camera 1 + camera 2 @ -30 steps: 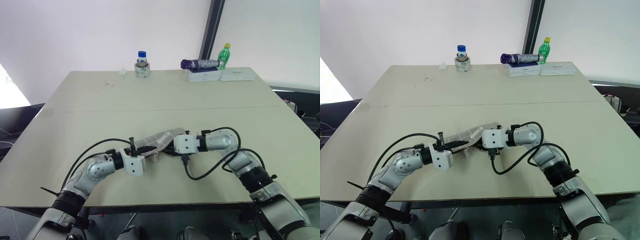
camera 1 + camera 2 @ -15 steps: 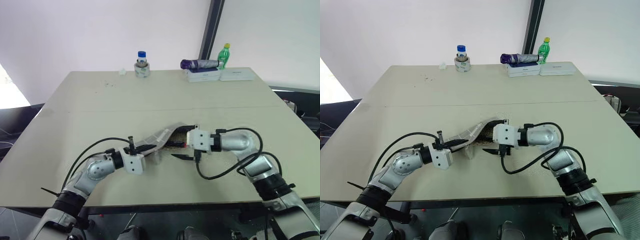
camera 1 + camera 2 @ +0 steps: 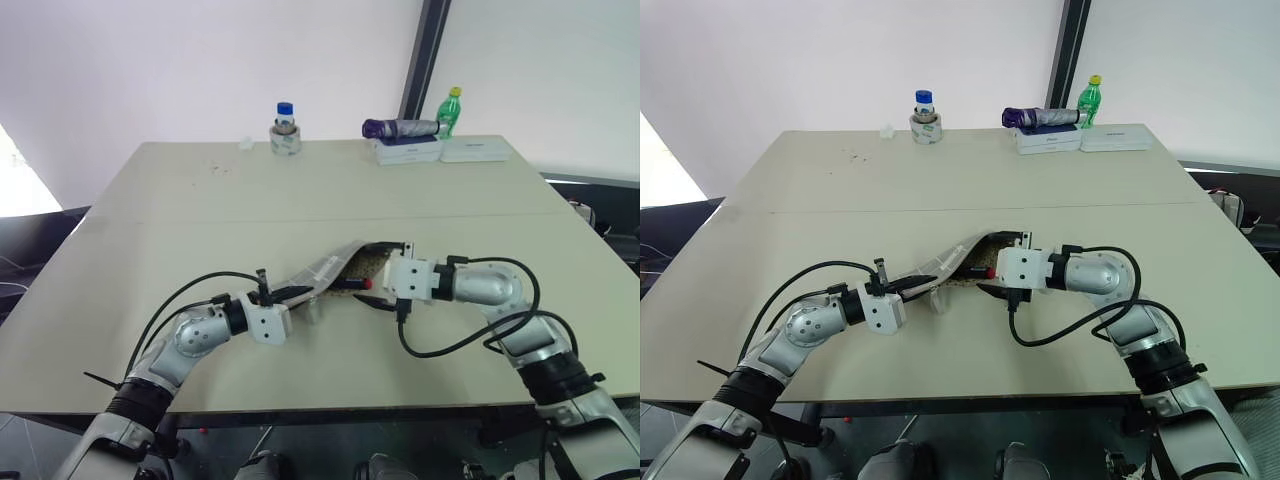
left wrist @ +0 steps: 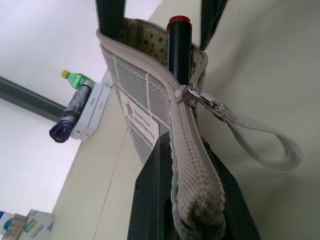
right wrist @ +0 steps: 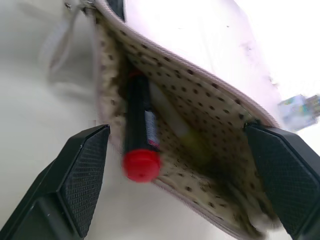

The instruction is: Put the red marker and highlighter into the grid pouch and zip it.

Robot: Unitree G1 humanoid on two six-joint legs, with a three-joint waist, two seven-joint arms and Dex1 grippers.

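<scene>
Beige bench [image 3: 200, 200] carries the grey grid-lined fabric pouch [image 3: 325, 270], mouth unzipped. Left gripper [image 3: 297, 293] clamps its zipper end; right gripper [image 3: 372, 296] spread wide at the mouth. White label [image 4: 141, 122]: print unreadable. Red marker [image 5: 139, 131] lies inside, red end protruding; yellow highlighter [image 5: 175, 120] half-hidden behind it.

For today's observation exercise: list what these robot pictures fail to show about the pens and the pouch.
- Red marker: its far end is hidden inside the grid pouch.
- Highlighter: right wrist view, blurred, partly behind the marker.
- Pouch label: print too small to read.
- Left gripper: pouch's zipper edge covers the fingertips.
</scene>
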